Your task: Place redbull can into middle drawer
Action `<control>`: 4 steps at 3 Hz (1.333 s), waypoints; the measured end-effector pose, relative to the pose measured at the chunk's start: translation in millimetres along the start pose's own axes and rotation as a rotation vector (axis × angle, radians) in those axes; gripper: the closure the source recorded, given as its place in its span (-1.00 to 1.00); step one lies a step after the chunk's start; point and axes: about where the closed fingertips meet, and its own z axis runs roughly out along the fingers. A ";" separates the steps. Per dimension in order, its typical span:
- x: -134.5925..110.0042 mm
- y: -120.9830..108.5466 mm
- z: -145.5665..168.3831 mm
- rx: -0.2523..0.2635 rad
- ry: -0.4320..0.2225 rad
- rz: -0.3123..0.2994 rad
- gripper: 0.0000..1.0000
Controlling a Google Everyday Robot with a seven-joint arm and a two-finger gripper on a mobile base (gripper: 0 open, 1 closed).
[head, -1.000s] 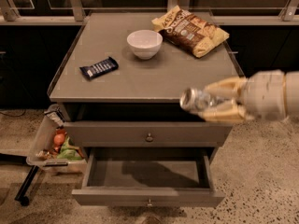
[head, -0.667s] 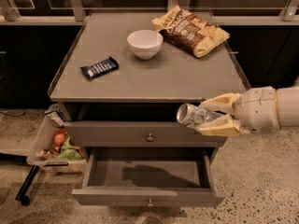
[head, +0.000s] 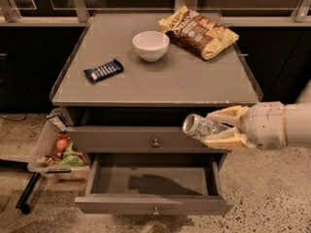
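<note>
The redbull can [head: 198,125] is a slim silver can lying on its side, its end pointing left. My gripper [head: 219,128] comes in from the right and is shut on the can, its cream fingers [head: 227,114] above and below it. It holds the can in front of the upper knobbed drawer front [head: 155,141], above the right part of the middle drawer [head: 154,204]. That drawer is pulled open, and its grey inside shows nothing but a shadow.
On the cabinet top [head: 160,81] lie a dark blue candy bar [head: 103,70], a white bowl [head: 151,45] and a chip bag [head: 198,31]. A bin with produce [head: 58,149] hangs at the cabinet's left side. Speckled floor lies around.
My gripper has moved down with the can, from the level of the cabinet's top edge to the front of the upper drawer, above the open drawer.
</note>
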 end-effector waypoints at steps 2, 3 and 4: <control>117.0 25.4 71.3 0.090 -0.057 0.200 1.00; 172.0 21.0 122.2 0.114 -0.064 0.241 1.00; 178.9 24.9 127.5 0.110 -0.070 0.262 1.00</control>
